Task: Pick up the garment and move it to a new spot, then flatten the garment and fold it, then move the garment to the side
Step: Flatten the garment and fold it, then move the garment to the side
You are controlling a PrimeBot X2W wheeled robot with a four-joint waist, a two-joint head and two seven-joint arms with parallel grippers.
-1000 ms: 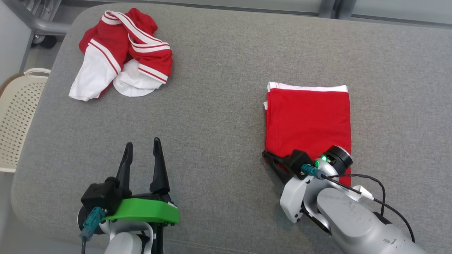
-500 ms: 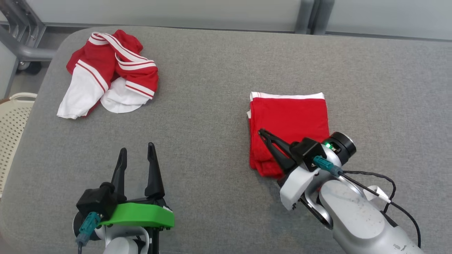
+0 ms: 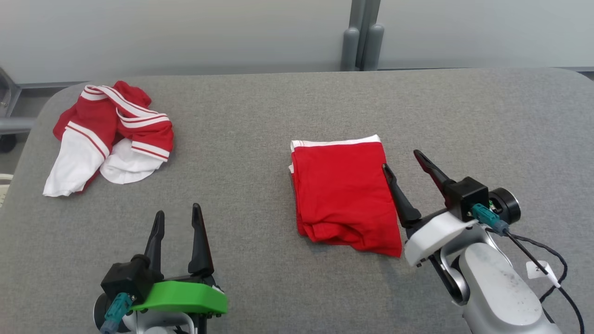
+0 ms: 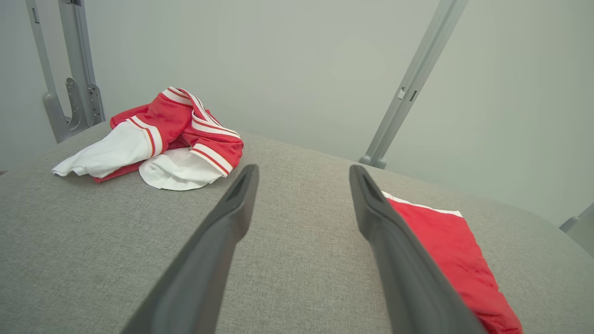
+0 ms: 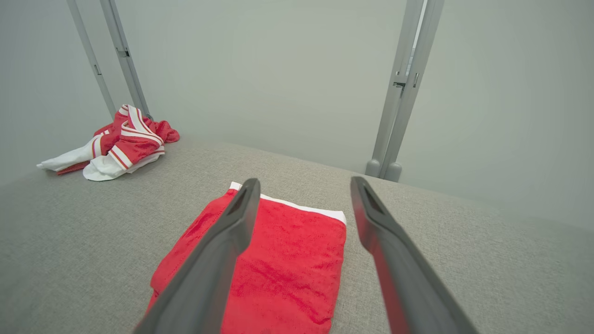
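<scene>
While the folded red garment [image 3: 343,195] lies flat in the middle of the gray surface [image 3: 260,116], the right pincer [image 3: 400,159] sits just by its right edge, fingers spread wide and holding nothing. The left pincer [image 3: 177,209] is also spread and holds nothing, near the front of the surface. A crumpled red and white garment [image 3: 111,134] lies far off at the back left.
</scene>
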